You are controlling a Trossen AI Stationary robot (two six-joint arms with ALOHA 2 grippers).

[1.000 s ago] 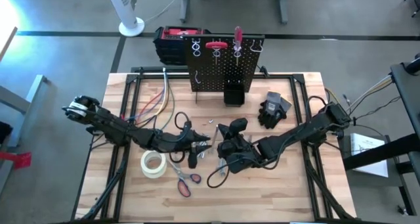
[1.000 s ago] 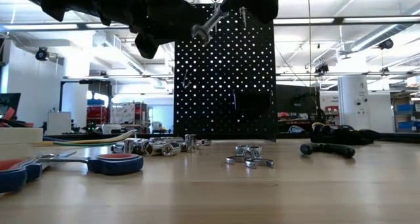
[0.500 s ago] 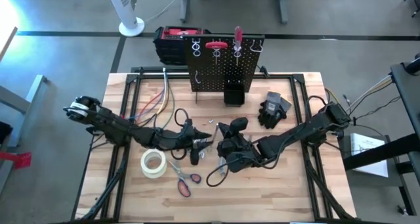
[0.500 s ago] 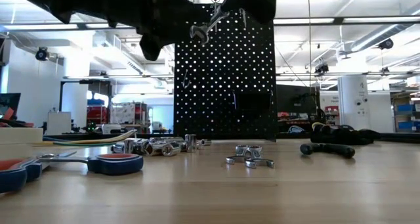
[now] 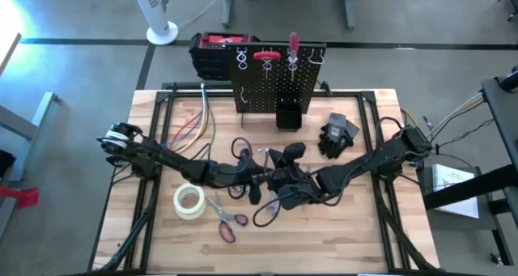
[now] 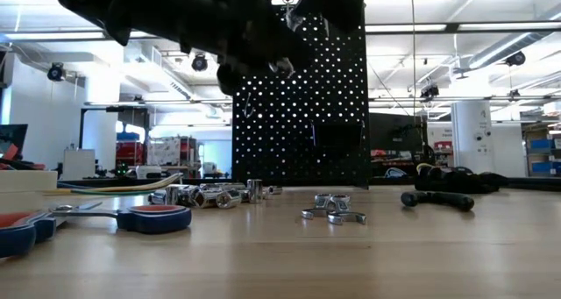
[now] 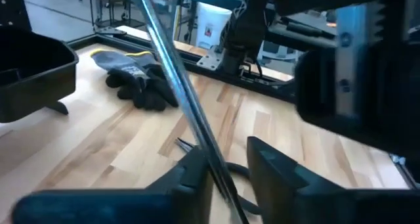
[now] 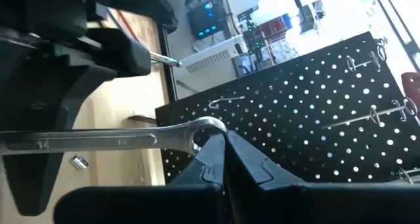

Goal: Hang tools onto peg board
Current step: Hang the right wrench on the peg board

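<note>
A silver wrench (image 8: 118, 140) is held in the air above the table's middle, in front of the black peg board (image 5: 275, 82). My right gripper (image 8: 220, 148) is shut on it and also shows in the high view (image 5: 285, 159). My left gripper (image 7: 230, 178) is open, with one finger on either side of the wrench's shaft (image 7: 177, 79). It shows in the high view (image 5: 261, 177) just left of the right gripper. A red-handled screwdriver (image 5: 293, 43) and a red clamp-like tool (image 5: 267, 56) hang on the board's hooks. Red-handled scissors (image 5: 229, 221) lie flat on the table. My right gripper pinches the wrench's ring end (image 8: 205, 129) between its two fingertips. The fingers point toward the peg board and lie across the wrench. The wrench sticks out about level to one side, lifted clear of the table.
A white tape roll (image 5: 189, 201) lies near the scissors. Small silver sockets (image 6: 210, 195) and bits (image 6: 331, 207) lie on the table before the board. A black glove (image 5: 338, 134) lies at the right, a black bin (image 5: 287, 114) stands at the board's foot, and a red-and-black toolbox (image 5: 217, 49) stands behind.
My left gripper has gone toward the table's right edge, to the wrench that my right gripper holds up, and now stands around its shaft. The right gripper and the wrench have kept about in place.
</note>
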